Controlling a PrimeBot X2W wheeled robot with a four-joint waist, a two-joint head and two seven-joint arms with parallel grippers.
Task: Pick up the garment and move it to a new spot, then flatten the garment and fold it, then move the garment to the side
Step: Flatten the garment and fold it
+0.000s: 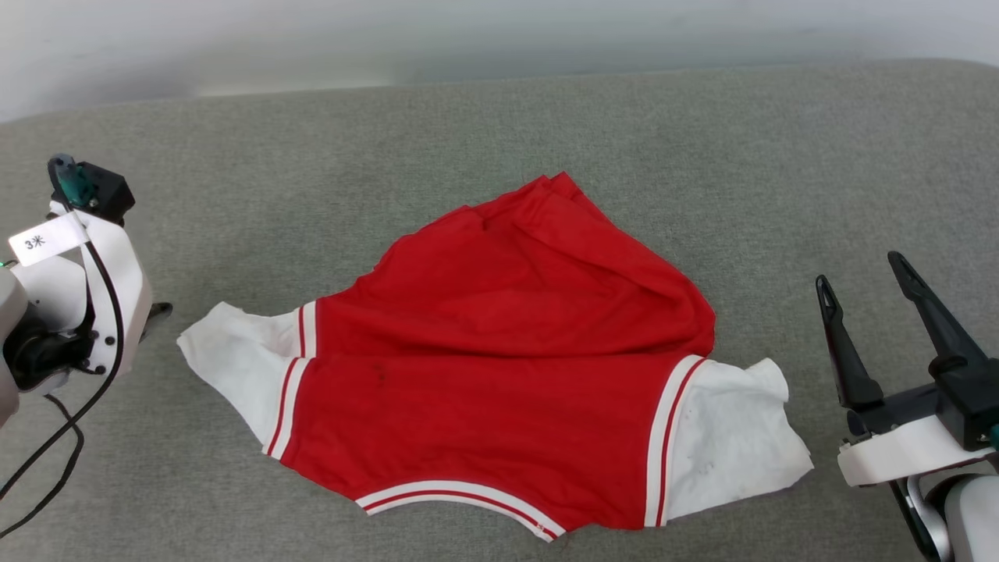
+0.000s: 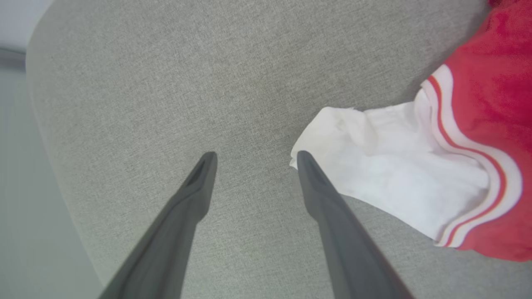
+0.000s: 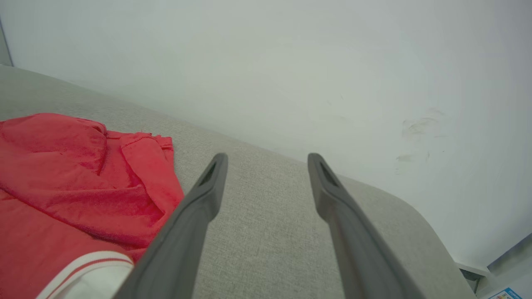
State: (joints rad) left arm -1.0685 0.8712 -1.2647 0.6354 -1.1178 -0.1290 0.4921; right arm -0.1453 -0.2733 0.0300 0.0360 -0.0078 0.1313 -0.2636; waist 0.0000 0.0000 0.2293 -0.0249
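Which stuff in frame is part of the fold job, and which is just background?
Job:
- garment, partly spread, plain red side up
- left gripper, open
- right gripper, open

Background:
- grey fabric surface
- white wall
- tagged cable on the left arm

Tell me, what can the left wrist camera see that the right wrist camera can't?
Left wrist view, not the right: a whole white sleeve with striped trim, lying next to the left gripper, jaws open and empty.

Right wrist view, not the left: scuffs on a white wall, rumpled red folds, and the right gripper, jaws open and empty.

Both: the red shirt lying on the grey surface.
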